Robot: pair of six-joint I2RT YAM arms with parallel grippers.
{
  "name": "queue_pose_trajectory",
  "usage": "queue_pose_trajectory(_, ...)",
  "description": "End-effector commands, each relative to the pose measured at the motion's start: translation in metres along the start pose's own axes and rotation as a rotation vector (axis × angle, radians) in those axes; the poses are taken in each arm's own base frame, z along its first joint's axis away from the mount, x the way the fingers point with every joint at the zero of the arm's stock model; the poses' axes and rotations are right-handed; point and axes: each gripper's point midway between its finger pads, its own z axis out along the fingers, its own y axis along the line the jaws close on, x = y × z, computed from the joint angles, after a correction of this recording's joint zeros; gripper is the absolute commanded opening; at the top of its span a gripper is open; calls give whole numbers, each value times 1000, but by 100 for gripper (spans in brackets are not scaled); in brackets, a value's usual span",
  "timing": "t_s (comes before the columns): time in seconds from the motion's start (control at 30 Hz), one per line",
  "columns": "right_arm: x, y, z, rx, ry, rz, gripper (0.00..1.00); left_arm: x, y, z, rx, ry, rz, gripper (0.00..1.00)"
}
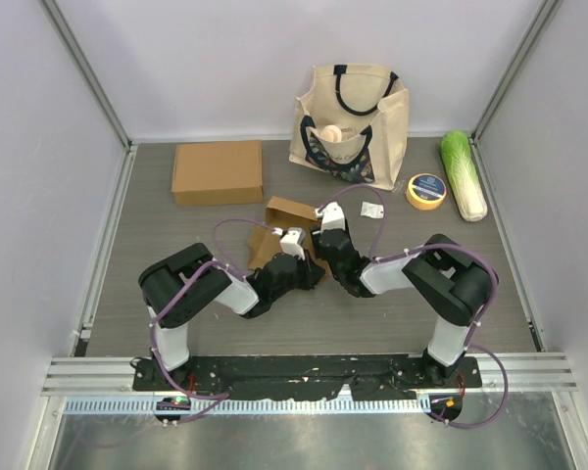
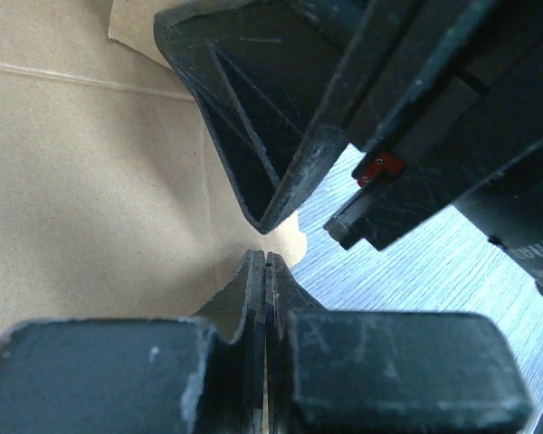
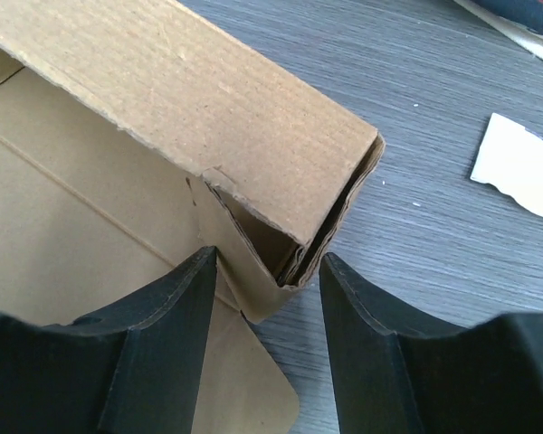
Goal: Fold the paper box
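The paper box (image 1: 286,211) lies on the table (image 1: 157,235), its walls being raised. 1 corner is straddled by the right gripper (image 3: 269,258), jaws apart; the left gripper (image 2: 265,262) is pressed shut. A squeeze on that corner seems called for next.

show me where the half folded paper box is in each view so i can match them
top external: the paper box sits mid-frame, open; it is not the flat closed box at back left.
left wrist: the paper box shows as a cardboard panel filling the left half.
right wrist: the paper box fills the upper left, its raised wall and corner.
shared landmark: the grey wood-grain table shows beside it in all three.
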Motion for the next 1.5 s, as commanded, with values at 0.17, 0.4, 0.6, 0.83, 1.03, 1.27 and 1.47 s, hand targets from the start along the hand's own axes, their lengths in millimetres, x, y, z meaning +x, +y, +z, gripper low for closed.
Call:
queue_pose_trajectory(0.17,-44,1,11,56,-185,135,38,8,14,-10,-9,-6,14,0)
queue_pose_trajectory(0.4,-42,7,14,12,-178,82,15,-29,9,-56,37,-143,-7,43)
queue_pose_trajectory(0.6,-40,24,11,-111,-186,49,1,-96,27,-121,-171,-255,9,60)
queue_pose_trajectory(0.83,-34,28,1,-205,-188,30,1,-149,62,-187,-388,-460,12,60)
queue_pose_trajectory(1.03,-29,33,-9,-267,-177,48,1,-126,89,-196,-540,-348,12,76)
queue_pose_trajectory(1.27,-31,35,-8,-272,-171,101,1,-99,87,-158,-528,-188,54,71)
queue_pose_trajectory(1.47,-35,40,-9,-292,-179,122,1,-106,94,-137,-612,-201,107,72)
